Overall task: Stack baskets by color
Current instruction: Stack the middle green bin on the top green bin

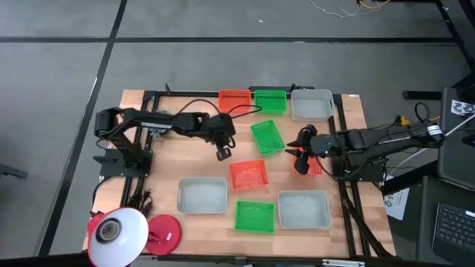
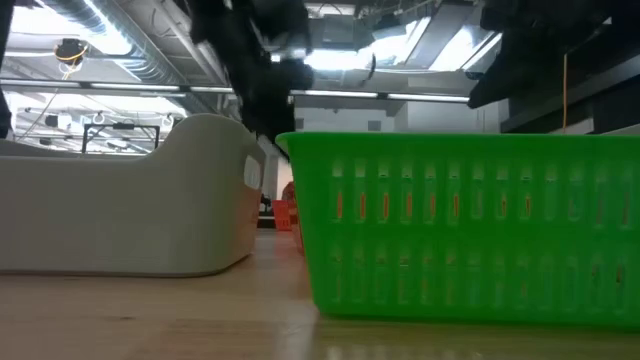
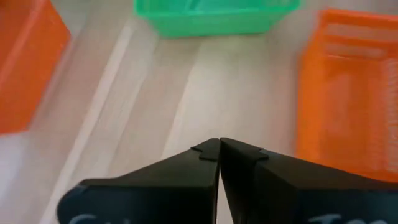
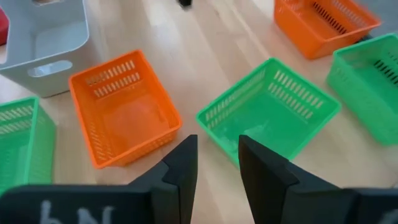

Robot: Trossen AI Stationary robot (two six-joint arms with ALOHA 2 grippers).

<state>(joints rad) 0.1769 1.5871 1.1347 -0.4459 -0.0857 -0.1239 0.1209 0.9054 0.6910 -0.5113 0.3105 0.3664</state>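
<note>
Orange, green and grey-white baskets rest on their bottoms on the wooden table. An orange, a green and a grey one line the far edge. A green basket lies askew mid-table, with an orange one nearer. A grey, a green and a grey basket stand along the near side. My left gripper hangs shut over bare wood, left of the askew green basket. My right gripper is open to that basket's right, with nothing between its fingers.
A round red-and-white lamp stands at the near left corner. A scrap of orange shows under my right arm. In the low view a green basket and a grey one fill the foreground. Bare wood lies between the middle baskets.
</note>
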